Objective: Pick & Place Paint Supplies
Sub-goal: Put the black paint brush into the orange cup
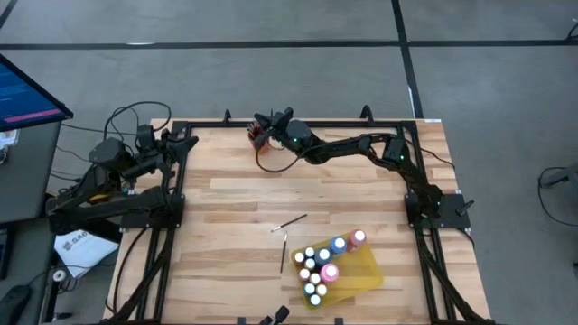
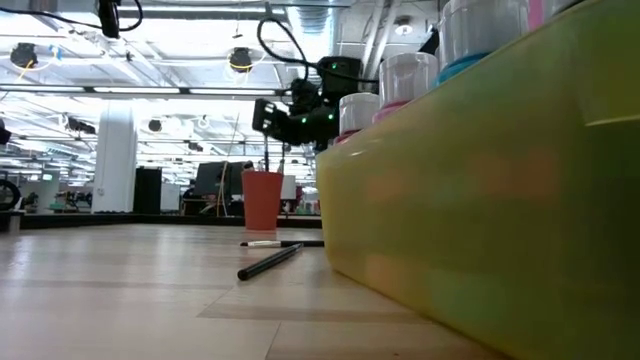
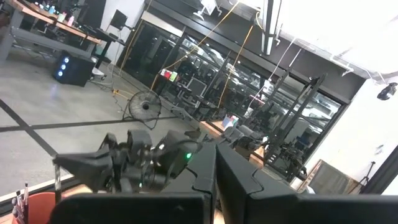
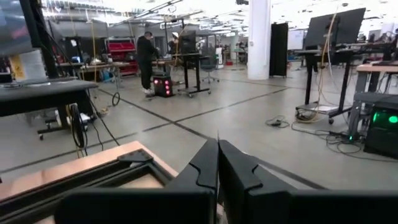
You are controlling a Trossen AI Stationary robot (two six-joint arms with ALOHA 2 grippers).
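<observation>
The wooden table (image 1: 235,194) carried everything, its far edge framed by a dark rail. The right arm reached across that far edge, and the right gripper (image 1: 265,124) hung over the orange cup (image 1: 256,135) near the back; its own wrist camera showed the two fingers pressed together with no gap but for a thin paintbrush held between them. In the low view the same gripper (image 2: 272,117) sat just above the cup (image 2: 262,200), with thin brush handles standing up out of it. The left arm was folded back at the table's left side, the left gripper (image 1: 177,140) near the frame corner, its fingers likewise closed tight in its wrist view and holding nothing.

Toward the near right, the yellow tray (image 1: 366,271) held the paint bottles (image 1: 318,266), white caps clustered along its left side, with blue and pink ones visible. Just left of the tray, two paintbrushes lay on bare wood: one paintbrush (image 1: 291,221) angled, the other paintbrush (image 1: 283,253) nearly straight toward the near edge, the two close but apart
</observation>
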